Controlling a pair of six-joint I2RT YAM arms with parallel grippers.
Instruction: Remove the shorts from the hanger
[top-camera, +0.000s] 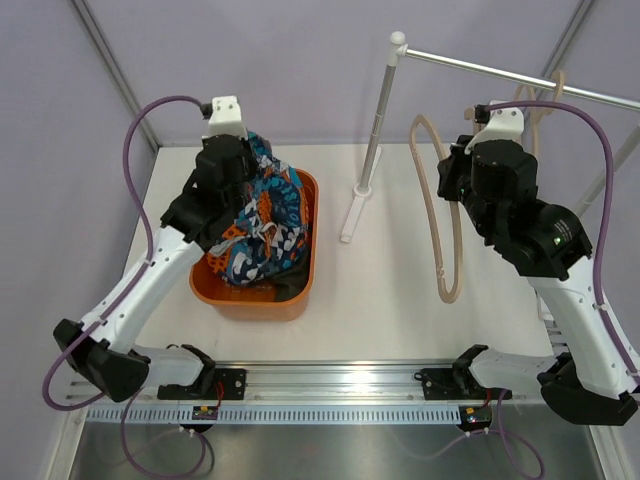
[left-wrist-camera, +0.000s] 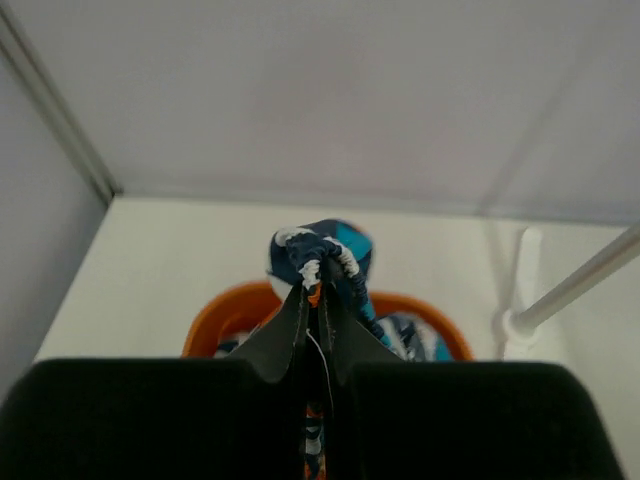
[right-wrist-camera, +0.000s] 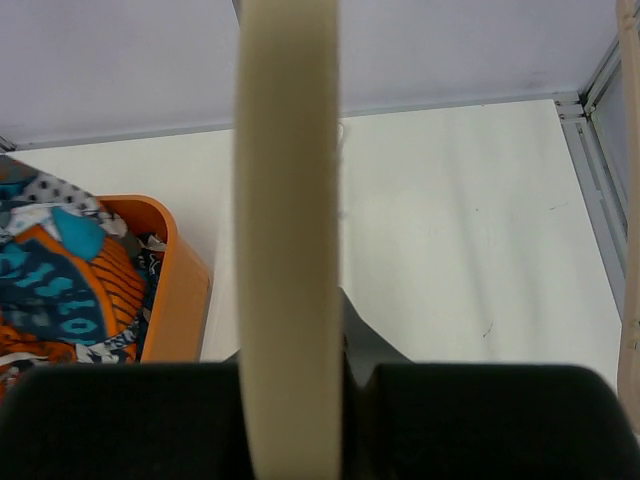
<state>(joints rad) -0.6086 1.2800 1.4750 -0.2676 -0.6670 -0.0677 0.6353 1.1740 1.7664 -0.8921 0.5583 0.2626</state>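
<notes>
Near the left edge of the table (top-camera: 400, 320) stands an orange bin (top-camera: 250, 302), and the printed shorts (top-camera: 262, 215) are heaped in it, the blue, orange and white cloth rising above its rim. The left claw (left-wrist-camera: 316, 285) is pressed together on a gathered fold at the top of these shorts and holds this fold up above the bin, while the rest of the cloth hangs down into it. Some dark cloth (top-camera: 292, 283) shows under the print at the near right corner of the bin; I cannot tell whether it is the second pair. Over the right part of the table the right claw (right-wrist-camera: 300, 340) is closed around the beige hanger (right-wrist-camera: 288, 200), pinching its thick tube. The hanger's long loop hangs down beside this arm, and no cloth is on it. A white pole (top-camera: 376, 120) stands on the table between the bin and the right arm, near the far edge, and its metal bar (top-camera: 500, 72) runs off to the right above the right claw.
</notes>
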